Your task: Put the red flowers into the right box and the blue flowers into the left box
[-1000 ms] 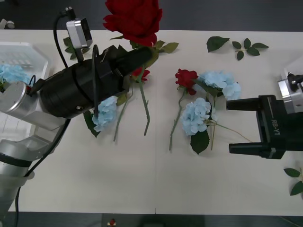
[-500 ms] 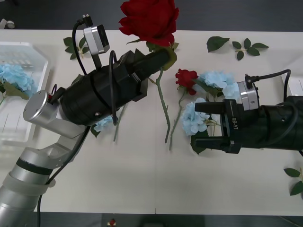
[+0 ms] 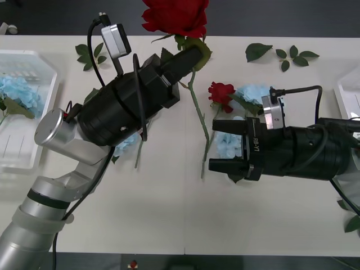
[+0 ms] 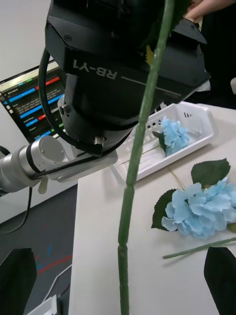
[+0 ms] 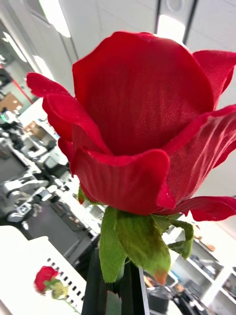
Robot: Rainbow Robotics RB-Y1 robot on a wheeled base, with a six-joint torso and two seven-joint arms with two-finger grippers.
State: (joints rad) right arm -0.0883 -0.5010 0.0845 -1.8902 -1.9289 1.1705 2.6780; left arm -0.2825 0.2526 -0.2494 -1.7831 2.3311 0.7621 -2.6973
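At the table's left edge the left box (image 3: 34,70) holds one blue hydrangea (image 3: 19,93). The left gripper (image 3: 190,56), clamped on a red rose (image 3: 175,17), holds it high over the far middle, stem hanging. The right gripper (image 3: 225,145), fingers spread and empty, flanks that stem (image 4: 142,128), seemingly for a handover needing closure. On the table: two red roses (image 3: 221,93), three blue hydrangeas (image 3: 253,94).

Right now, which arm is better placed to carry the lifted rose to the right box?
Right. The left gripper holds the red rose raised, stem hanging. The right gripper, open, sits at that stem and is nearer the right box.
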